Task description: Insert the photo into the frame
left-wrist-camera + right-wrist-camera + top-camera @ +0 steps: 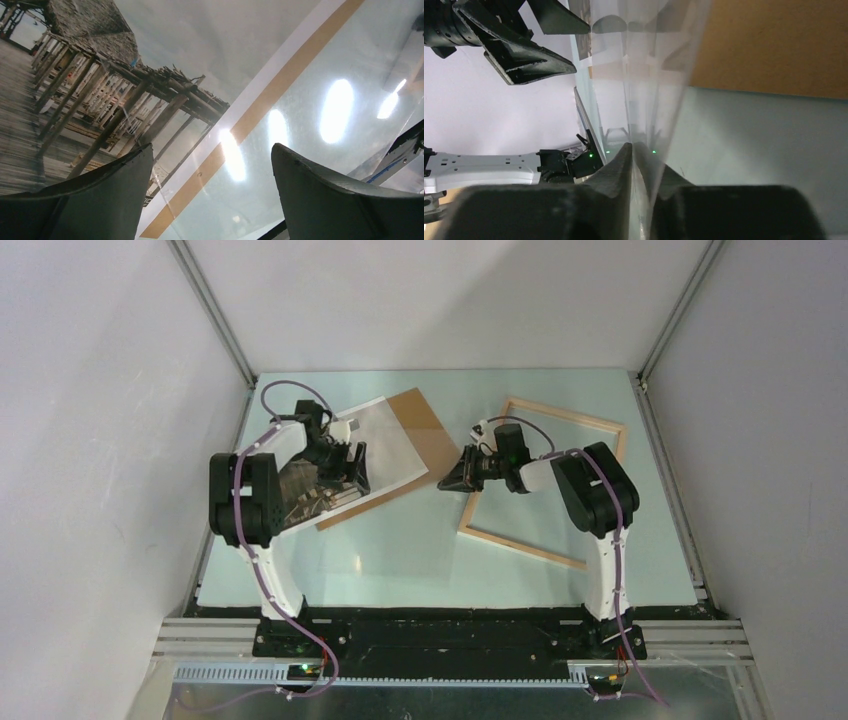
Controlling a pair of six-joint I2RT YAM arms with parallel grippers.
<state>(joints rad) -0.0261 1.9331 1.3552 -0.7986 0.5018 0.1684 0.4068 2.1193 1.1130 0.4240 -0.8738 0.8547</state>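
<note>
The right hand (634, 148) is clenched on the edge of a clear sheet (649, 75), which rises thin and edge-on from between its fingers. This hand sits low over the bench (400, 560), between the brown backing board (415, 420) to the left and the frame (522, 548) to the right. The left hand (212, 150) is released, its fingers spread wide and grasping nothing, and it hovers just above the photo (100, 100). The photo lies flat on the backing board at the far left, well apart from the frame, so it is not yet in place.

The sheet looks like the main hazard. Pinched by one thin edge, it may flex, slip out of the pinch, or swing into the nearby left hand. Whether its free part rests on the photo cannot be told from above; if it does, dragging it could slide the print off the board. The photo is thin and flat, so the open hand may fail to catch an edge, or crease it by pressing down. The frame lies askew, which would make lining up harder.
</note>
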